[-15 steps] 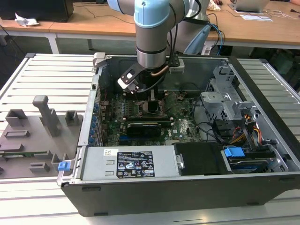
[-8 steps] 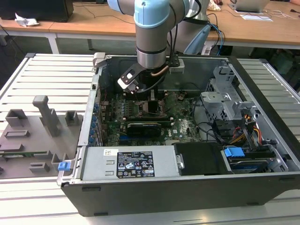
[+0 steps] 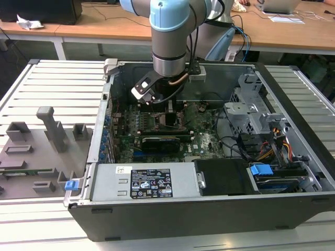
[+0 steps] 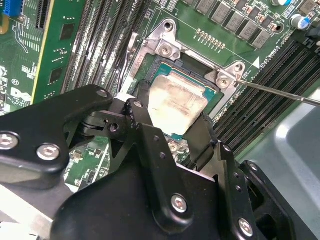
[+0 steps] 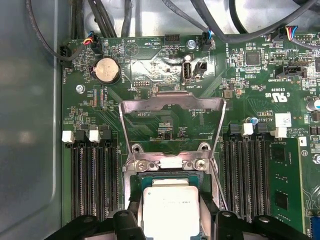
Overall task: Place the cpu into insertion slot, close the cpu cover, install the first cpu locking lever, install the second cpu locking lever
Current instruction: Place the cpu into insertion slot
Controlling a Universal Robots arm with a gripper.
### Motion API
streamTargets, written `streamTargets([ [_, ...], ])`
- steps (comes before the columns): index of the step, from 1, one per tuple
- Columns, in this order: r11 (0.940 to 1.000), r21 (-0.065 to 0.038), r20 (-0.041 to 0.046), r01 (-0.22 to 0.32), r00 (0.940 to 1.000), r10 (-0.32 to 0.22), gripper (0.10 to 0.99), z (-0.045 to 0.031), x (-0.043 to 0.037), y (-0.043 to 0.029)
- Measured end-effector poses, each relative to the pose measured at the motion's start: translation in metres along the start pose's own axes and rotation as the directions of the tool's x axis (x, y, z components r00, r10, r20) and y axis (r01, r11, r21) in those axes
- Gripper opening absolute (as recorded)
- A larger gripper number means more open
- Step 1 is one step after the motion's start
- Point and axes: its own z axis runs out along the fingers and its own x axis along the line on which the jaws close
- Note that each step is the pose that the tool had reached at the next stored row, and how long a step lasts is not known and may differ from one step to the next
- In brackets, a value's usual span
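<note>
At one insertion slot [image 5: 150, 179], one cpu [image 5: 171, 210]

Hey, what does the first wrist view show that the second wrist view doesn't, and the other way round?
First wrist view: the cpu cover standing open beyond the insertion slot, a round coin battery, and cables along the board's edge.
Second wrist view: a thin metal lever rod running out from a screwed bracket beside the slot.
Both wrist views: the cpu at the slot, with the gripper closed on two opposite edges of it.
</note>
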Motion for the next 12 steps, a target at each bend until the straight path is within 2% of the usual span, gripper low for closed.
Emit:
streamTargets([
  [4,1.0,0.0,-0.0008,-0.003,1.0,0.003,0.549,0.0002,0.0,0.0],
  [5,1.0,0.0,-0.0002,-0.004,1.0,0.004,0.616,0.0001,0.0,0.0],
  [12,1.0,0.0,-0.0029,-0.004,1.0,0.004,0.616,-0.001,0.0,0.0001],
])
